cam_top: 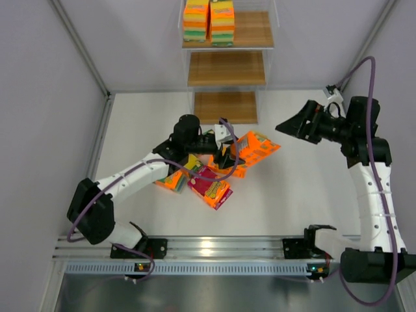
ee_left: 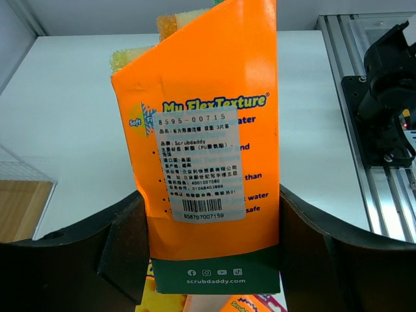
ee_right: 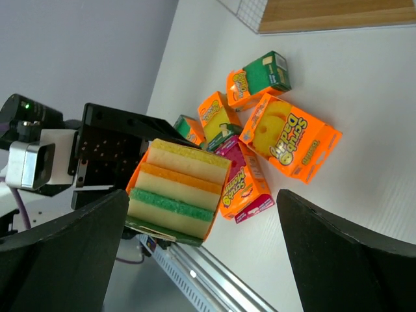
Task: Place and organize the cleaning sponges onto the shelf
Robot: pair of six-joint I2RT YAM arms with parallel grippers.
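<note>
The shelf point(cam_top: 226, 68) stands at the far middle, and two sponge packs point(cam_top: 209, 23) stand side by side on its top board. My left gripper point(cam_top: 229, 148) is shut on an orange sponge pack point(cam_top: 257, 148) and holds it above the table; the left wrist view shows the pack's labelled back point(ee_left: 208, 149) between the fingers point(ee_left: 123, 247). Several more packs point(cam_top: 211, 187) lie in a loose pile under it. My right gripper point(cam_top: 286, 125) is open and empty, raised right of the pile and facing the held pack point(ee_right: 179, 188).
The loose packs point(ee_right: 289, 136) lie flat or tilted against each other on the white table. The shelf's two lower boards point(cam_top: 225, 107) are bare. Grey walls close both sides. A metal rail point(cam_top: 208, 250) runs along the near edge.
</note>
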